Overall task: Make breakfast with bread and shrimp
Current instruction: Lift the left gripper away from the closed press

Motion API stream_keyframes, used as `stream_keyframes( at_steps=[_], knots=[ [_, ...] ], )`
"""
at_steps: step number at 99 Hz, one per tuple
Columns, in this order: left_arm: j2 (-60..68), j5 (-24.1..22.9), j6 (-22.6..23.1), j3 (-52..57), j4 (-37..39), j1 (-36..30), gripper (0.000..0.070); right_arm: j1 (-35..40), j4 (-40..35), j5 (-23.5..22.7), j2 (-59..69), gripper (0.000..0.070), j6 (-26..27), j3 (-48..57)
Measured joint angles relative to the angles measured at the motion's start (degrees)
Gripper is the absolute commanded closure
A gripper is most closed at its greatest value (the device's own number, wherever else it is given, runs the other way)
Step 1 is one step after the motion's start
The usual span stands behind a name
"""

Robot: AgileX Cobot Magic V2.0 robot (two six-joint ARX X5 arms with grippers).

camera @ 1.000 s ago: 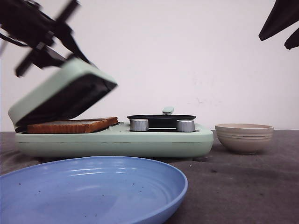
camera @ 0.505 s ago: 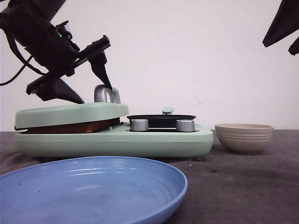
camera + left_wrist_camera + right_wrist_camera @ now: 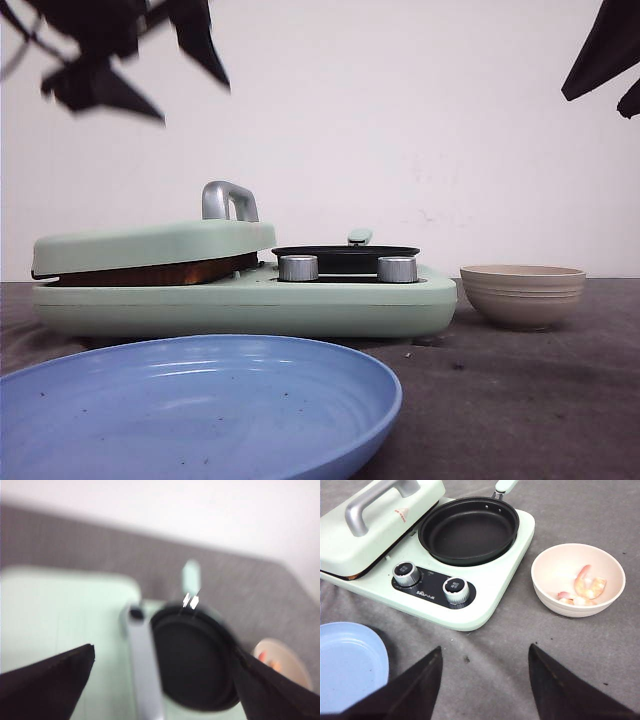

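The bread [image 3: 150,272] lies in the mint-green sandwich maker [image 3: 250,300]; only its brown edge shows under the shut lid [image 3: 150,245]. The shrimp [image 3: 587,586] lie in the beige bowl [image 3: 577,580] to the right of the appliance. My left gripper [image 3: 195,100] is open and empty, blurred, high above the lid's grey handle [image 3: 228,200]. In the left wrist view the left gripper [image 3: 164,652] hangs over the handle [image 3: 145,670] and the black pan [image 3: 195,660]. My right gripper [image 3: 595,100] is open and empty, high at the right; in its wrist view the right gripper [image 3: 485,647] is over bare cloth.
A black pan [image 3: 468,530] sits on the appliance's right half, with two silver knobs [image 3: 406,572] in front. A large blue plate [image 3: 200,400] lies nearest the camera, and shows in the right wrist view [image 3: 347,665]. The table is covered in grey cloth [image 3: 520,680].
The lid has gone from tilted open to shut over the bread. My left gripper has let go of the handle and risen. The right arm has barely moved.
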Motion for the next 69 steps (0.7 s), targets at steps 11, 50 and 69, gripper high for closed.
stream_keyframes(
  at_steps=[11,50,69],
  knots=[
    [-5.29,-0.17,4.13,0.02,-0.11,0.00,0.0197,0.00,0.26,0.00,0.00,0.0379,0.00,0.00],
    [-21.59,-11.02,20.02,0.02,-10.67,2.54,0.0197,-2.69,2.58,1.07,0.00,0.0379,0.15,0.00],
    [-25.81,-13.29,22.32,0.02,-16.85,4.87,0.0196,-7.76,5.29,-4.42,1.07,0.0379,3.17,0.07]
  ],
)
